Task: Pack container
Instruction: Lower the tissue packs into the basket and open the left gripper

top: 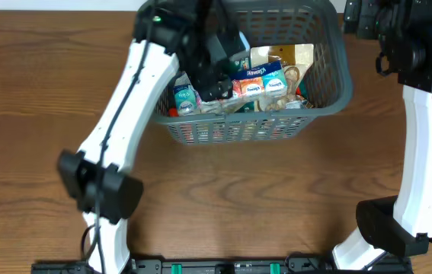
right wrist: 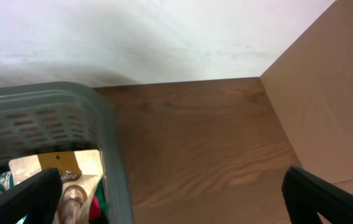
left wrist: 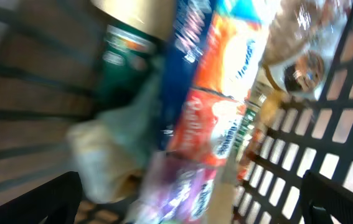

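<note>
1. A brown wood-grain surface (top: 48, 91) carries everything, and a pale wall runs behind the container's far side.
2. The left pincer (left wrist: 192, 199) hangs inside the container (top: 238, 131), over its left half. Its two fingers are spread wide apart with nothing clamped between them.
3. Directly beneath it lies an orange-and-blue snack pack (left wrist: 226, 93), with a dark green pack (left wrist: 123, 56) just beside it, toward the container's far wall. The wrist view is blurred, so I cannot tell whether a finger touches either pack.
4. The container itself stands on the surface near the wall, between the two arms, with packs lying well below its rim. A tan card pack (top: 288, 55) leans in its far right part.
5. The right pincer (right wrist: 173, 199) waits outside the container, just off its far right corner. Its fingers are also apart and hold nothing.
6. Likely trouble:
   - A spread finger could hook a lattice slot in the container as the left arm rises, tipping or dragging the container.
   - A finger could catch a wrapper edge and pull a pack out over the container's rim.
   - The heap looks loose, so a nudge could slide packs toward the container's near wall.
   - The right arm is close enough to knock the container's rim if it swings inward.
</note>
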Motion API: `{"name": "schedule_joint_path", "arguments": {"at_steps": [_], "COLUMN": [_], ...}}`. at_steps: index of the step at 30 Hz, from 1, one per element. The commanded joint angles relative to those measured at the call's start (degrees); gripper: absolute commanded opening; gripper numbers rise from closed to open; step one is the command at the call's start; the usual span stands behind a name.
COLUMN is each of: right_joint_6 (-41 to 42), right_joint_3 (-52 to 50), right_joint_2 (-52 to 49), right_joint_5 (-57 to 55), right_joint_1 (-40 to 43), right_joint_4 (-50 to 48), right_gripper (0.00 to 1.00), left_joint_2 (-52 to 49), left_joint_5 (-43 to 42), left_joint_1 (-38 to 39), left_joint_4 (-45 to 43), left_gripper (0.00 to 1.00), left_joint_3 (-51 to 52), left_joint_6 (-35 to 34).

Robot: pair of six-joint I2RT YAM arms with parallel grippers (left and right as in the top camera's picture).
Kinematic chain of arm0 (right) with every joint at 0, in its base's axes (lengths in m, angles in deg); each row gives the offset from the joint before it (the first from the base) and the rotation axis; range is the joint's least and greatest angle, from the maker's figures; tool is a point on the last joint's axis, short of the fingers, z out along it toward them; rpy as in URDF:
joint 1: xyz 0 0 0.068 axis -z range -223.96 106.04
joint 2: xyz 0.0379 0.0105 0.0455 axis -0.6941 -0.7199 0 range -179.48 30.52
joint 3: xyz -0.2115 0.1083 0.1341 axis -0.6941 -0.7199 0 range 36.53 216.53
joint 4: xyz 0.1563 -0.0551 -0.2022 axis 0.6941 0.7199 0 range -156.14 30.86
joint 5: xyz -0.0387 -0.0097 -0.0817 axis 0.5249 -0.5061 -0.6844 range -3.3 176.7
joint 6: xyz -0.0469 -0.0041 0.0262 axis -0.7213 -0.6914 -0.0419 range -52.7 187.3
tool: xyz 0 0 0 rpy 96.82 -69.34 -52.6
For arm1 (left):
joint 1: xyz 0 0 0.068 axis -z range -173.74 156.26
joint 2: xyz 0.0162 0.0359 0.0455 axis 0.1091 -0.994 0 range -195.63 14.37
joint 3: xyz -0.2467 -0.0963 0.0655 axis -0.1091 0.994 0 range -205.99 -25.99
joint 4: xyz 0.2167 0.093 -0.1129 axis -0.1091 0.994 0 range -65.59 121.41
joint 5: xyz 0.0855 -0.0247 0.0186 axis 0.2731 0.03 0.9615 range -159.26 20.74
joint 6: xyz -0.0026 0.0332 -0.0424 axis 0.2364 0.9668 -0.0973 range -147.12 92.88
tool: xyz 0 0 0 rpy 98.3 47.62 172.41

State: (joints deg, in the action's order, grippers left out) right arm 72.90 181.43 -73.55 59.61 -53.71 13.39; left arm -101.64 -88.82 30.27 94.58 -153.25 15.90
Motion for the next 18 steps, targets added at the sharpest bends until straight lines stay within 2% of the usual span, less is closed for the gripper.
{"name": "schedule_joint_path", "arguments": {"at_steps": [1,5,10,13,15,18], "right_joint_6": [-0.3,-0.3,-0.3,-0.3,-0.3,-0.3], "right_joint_3": [0.5,0.5,0.5,0.5,0.5,0.5], "right_joint_2": [1.0,1.0,1.0,1.0,1.0,1.0], "right_joint_5": [-1.0,-1.0,-1.0,-1.0,-1.0,-1.0], "right_joint_1": [0.3,0.3,0.3,0.3,0.3,0.3], "right_joint_4": [0.0,0.0,0.0,0.0,0.0,0.0], "right_gripper": [0.99,0.99,0.99,0.99,0.99,0.99], "left_joint_2": [9.2,16.2,24.4,28.3,30.3,32.5], "left_joint_5": [5.1,12.8,27.7,35.4,38.3,38.5], "left_joint_1": [-0.2,-0.6,-4.0,-6.9,-8.9,-11.5], "left_joint_4": [-1.9,-3.5,-2.5,0.3,3.6,8.4], "left_gripper": [0.98,0.99,0.99,0.99,0.99,0.99], "left_joint_3": [-1.4,-1.4,-1.4,-1.4,-1.4,-1.4], "left_joint_6": [-5.5,-11.8,-26.4,-32.5,-35.5,-36.7]}}
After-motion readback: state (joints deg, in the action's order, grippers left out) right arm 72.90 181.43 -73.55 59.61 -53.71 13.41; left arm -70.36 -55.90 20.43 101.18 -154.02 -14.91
